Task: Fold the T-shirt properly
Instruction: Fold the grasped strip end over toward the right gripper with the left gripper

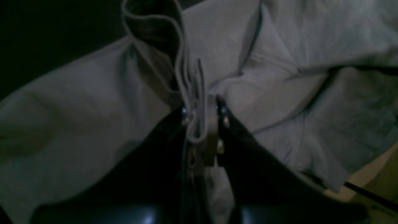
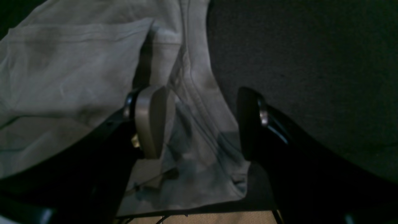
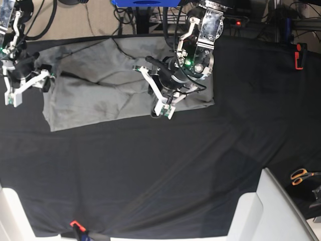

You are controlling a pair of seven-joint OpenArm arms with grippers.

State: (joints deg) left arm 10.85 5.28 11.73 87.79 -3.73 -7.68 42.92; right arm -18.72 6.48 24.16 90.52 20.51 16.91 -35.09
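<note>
Left wrist view: the left gripper (image 1: 203, 116) is pinched tight on a bunched fold of the shirt (image 1: 93, 102), with several layered hems squeezed between its jaws. Grey fabric fills nearly the whole frame. A dark strip of the black cloth (image 1: 46, 31) shows at the upper left, where the shirt's edge runs diagonally. At the lower right the shirt's edge ends over a pale floor (image 1: 370, 174).

Right wrist view: the right gripper (image 2: 202, 121) stands about half open, its two fingers straddling a narrow tongue of shirt (image 2: 71, 71) without closing on it. The left finger (image 2: 152, 121) lies on the fabric; the right one sits over bare black cloth (image 2: 311, 62). The shirt's edge runs down between them, and everything to the right of it is open cloth.

Base view: one shirt (image 3: 95, 90) lies crumpled at the far left part of the table, on the one black cloth (image 3: 165, 170) covering it. Two arms work it: the right gripper (image 3: 30, 83) at the shirt's left edge, the left gripper (image 3: 160, 103) near its right end. The near half and the right side of the cloth lie open. One pair of orange-handled scissors (image 3: 301, 175) sits at the right edge, beside a white panel (image 3: 276, 211).
</note>
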